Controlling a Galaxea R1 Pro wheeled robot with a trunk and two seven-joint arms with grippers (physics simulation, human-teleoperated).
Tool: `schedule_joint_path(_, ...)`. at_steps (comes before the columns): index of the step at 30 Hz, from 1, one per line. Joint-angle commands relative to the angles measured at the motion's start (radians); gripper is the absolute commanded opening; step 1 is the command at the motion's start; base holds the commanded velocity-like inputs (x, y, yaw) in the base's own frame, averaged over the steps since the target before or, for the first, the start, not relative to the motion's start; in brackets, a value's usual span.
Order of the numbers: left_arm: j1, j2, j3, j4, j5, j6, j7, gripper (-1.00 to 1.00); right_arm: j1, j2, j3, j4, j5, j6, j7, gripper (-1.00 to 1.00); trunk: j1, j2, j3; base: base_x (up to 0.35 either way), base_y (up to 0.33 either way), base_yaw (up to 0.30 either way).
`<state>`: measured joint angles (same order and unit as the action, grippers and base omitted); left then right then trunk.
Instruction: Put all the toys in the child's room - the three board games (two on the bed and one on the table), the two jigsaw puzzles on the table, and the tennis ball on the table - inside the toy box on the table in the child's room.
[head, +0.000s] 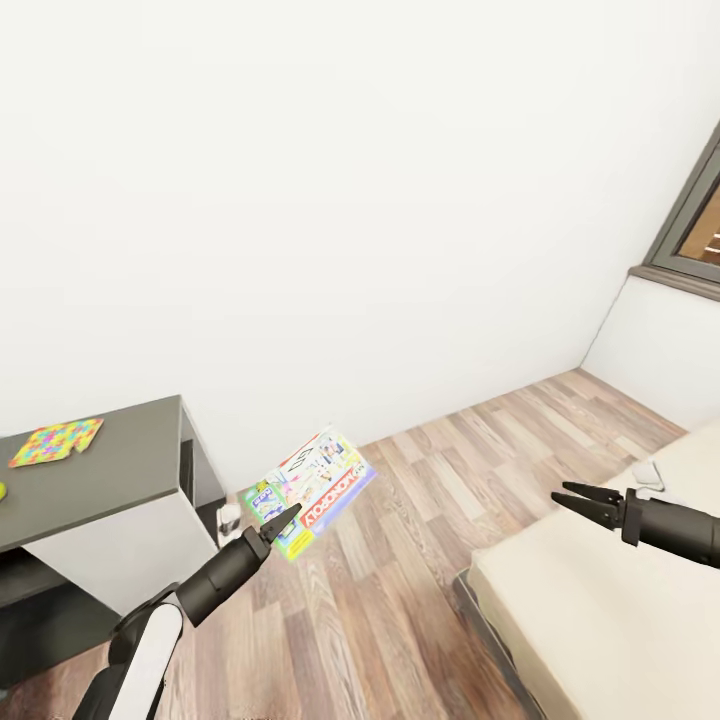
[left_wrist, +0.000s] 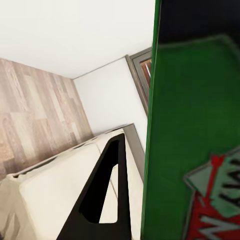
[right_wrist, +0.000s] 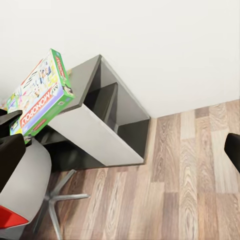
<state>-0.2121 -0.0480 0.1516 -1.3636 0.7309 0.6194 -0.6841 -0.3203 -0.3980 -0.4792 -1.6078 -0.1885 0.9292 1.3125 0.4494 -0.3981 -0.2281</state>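
Head view: left gripper (head: 281, 523) clamping board game (head: 310, 492)

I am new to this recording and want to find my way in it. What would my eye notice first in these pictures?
First, the green-edged board game, held up over the wood floor in the left hand, between the dark desk wing and the bed. Next, the multicoloured jigsaw puzzle lying flat on that desk. The right hand hangs open and empty above the beige mattress.
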Motion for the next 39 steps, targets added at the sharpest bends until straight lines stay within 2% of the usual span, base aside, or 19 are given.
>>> schedule_joint_path(1, -0.001, -0.001, 0.002, 0.000, 0.006, 0.008, -0.001, -1.00, 0.000, 0.000, 0.001, 0.000, -0.003, 0.007, 0.001, 1.00, 0.001, -0.002, -0.001, 0.000, 0.000, 0.269)
schedule_joint_path(11, -0.001, -0.002, 0.000, 0.000, 0.006, 0.008, 0.021, -1.00, 0.000, 0.009, 0.012, 0.002, -0.005, 0.001, 0.000, 1.00, 0.001, -0.002, 0.003, 0.000, 0.000, 0.188)
schedule_joint_path(16, -0.001, -0.003, -0.001, 0.000, 0.007, 0.008, 0.028, -1.00, 0.006, 0.021, 0.016, 0.009, -0.008, -0.036, -0.001, 1.00, 0.001, -0.002, 0.004, 0.000, 0.000, 0.051)
schedule_joint_path(18, -0.001, -0.005, -0.001, 0.000, 0.007, 0.009, 0.030, -1.00, 0.008, 0.038, 0.019, 0.013, -0.005, -0.080, -0.001, 1.00, 0.001, -0.002, 0.004, 0.000, 0.000, 0.023)
schedule_joint_path(24, 0.000, -0.008, 0.000, -0.002, 0.010, 0.009, 0.030, -1.00, 0.010, 0.048, 0.020, 0.014, -0.012, -0.108, 0.003, 1.00, 0.001, -0.002, 0.004, 0.000, 0.000, 0.009)
schedule_joint_path(30, 0.004, -0.010, 0.001, -0.006, 0.012, 0.007, 0.028, -1.00, 0.011, 0.050, 0.020, 0.006, -0.016, -0.079, 0.006, 1.00, 0.001, -0.002, 0.005, 0.000, 0.000, 0.025)
schedule_joint_path(39, 0.006, -0.016, 0.001, -0.006, 0.013, 0.005, 0.026, -1.00, 0.007, 0.052, 0.023, 0.003, -0.017, 0.011, 0.005, 1.00, 0.001, -0.002, 0.010, 0.000, 0.000, 0.162)
